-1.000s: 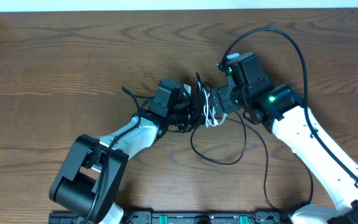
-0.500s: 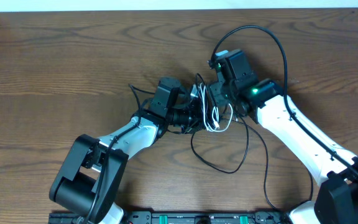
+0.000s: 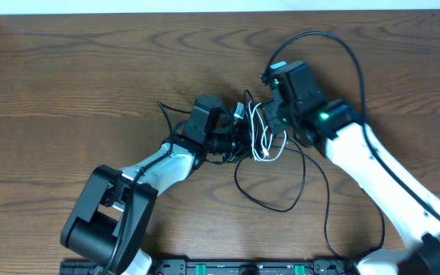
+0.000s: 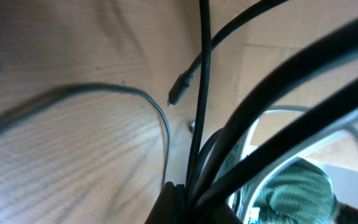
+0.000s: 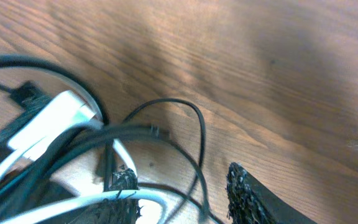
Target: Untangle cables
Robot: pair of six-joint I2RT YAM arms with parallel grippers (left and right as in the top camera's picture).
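The cables lie in a tangle [image 3: 252, 137] at the table's middle: a white cable [image 3: 264, 145] in small loops and black cables, one trailing in a big loop [image 3: 277, 200] toward the front. My left gripper [image 3: 234, 140] is shut on a bundle of black cables [image 4: 229, 155]; its jaws [image 4: 178, 200] pinch them. A black plug [image 4: 179, 94] hangs free above the wood. My right gripper [image 3: 269, 122] sits at the tangle's right side. Its fingers [image 5: 179, 190] are open, with the white cable [image 5: 148, 200] crossing the left finger and thin black cables [image 5: 194, 134] between them. A white plug [image 5: 51, 121] lies to the left.
The brown wooden table [image 3: 90, 76] stretches to the left and back. The right arm's own thick black cord [image 3: 342, 46] arcs above its wrist. The left arm's base [image 3: 105, 218] stands at the front left. A black rail [image 3: 243, 267] runs along the front edge.
My right gripper pushed left into the tangle, then drew back slightly right. The white loops spread a little. My left gripper kept its hold and barely moved.
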